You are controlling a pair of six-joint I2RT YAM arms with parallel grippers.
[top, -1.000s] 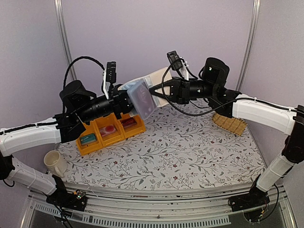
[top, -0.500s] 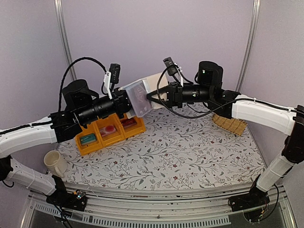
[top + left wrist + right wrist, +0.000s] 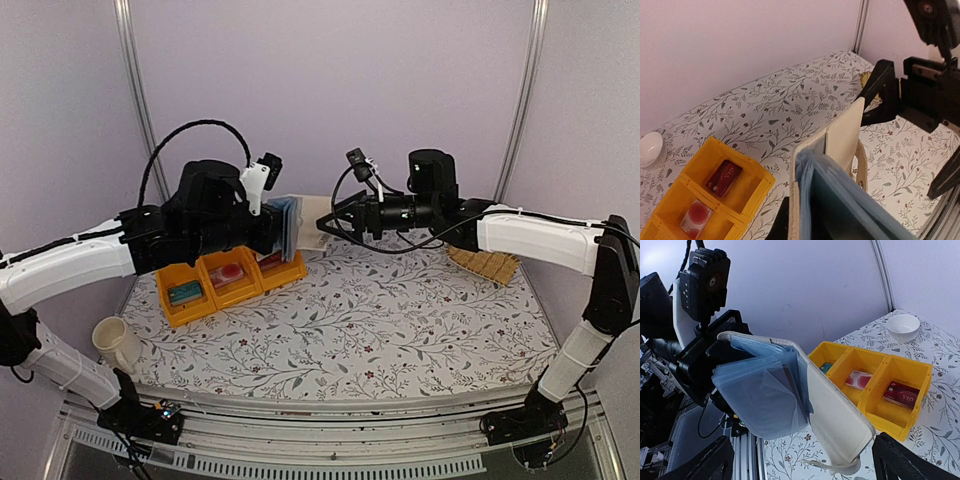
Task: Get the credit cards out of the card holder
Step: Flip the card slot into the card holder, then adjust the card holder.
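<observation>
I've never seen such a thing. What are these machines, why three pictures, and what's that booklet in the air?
Two robot arms bolted to a table, each ending in a two-finger gripper. One picture looks down from above; the other two come from cameras on the wrists. The left gripper is shut on a card holder, in the air; the right gripper is open near it. On the table: yellow bins holding a teal card, a pink card and a red card, a cup, a straw basket, a white bowl.
</observation>
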